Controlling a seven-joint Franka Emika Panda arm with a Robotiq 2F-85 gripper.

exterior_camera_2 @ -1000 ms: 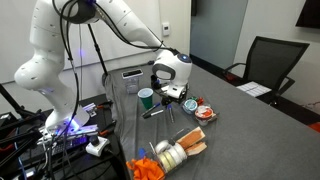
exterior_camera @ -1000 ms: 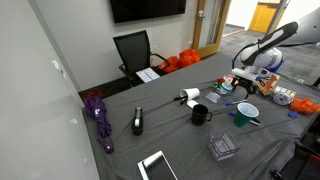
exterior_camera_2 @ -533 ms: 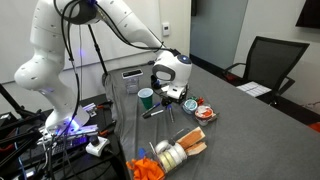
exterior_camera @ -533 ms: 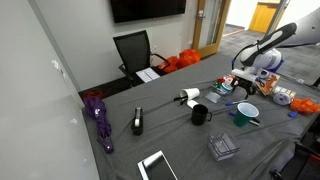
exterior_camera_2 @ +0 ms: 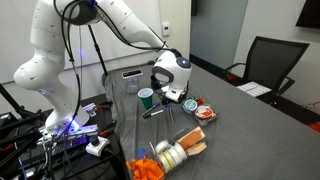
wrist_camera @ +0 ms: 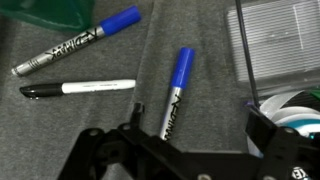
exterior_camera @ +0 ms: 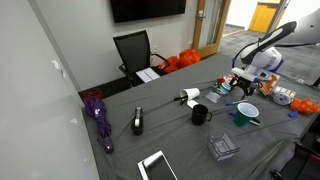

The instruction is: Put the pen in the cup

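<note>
Gripper [wrist_camera: 198, 122] spread open, empty, over blue marker pen [wrist_camera: 175, 92] on bench [wrist_camera: 205, 28]. Descend straight, centre jaws across barrel, clear of black-capped marker [wrist_camera: 75, 88], clamp before lifting toward teal cup [exterior_camera: 246, 113].

Both exterior views overlook the table [exterior_camera: 170, 140] from different sides, sharing the cup [exterior_camera: 246, 113] [exterior_camera_2: 145, 96]; wrist view looks closely down.

Blue pen [wrist_camera: 175, 92] flat, apparently near teal cup [exterior_camera: 246, 113]

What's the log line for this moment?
phase: pre-grasp | gripper: open, over pen | pen: flat on table, ungrasped | cup: upright on table
</note>
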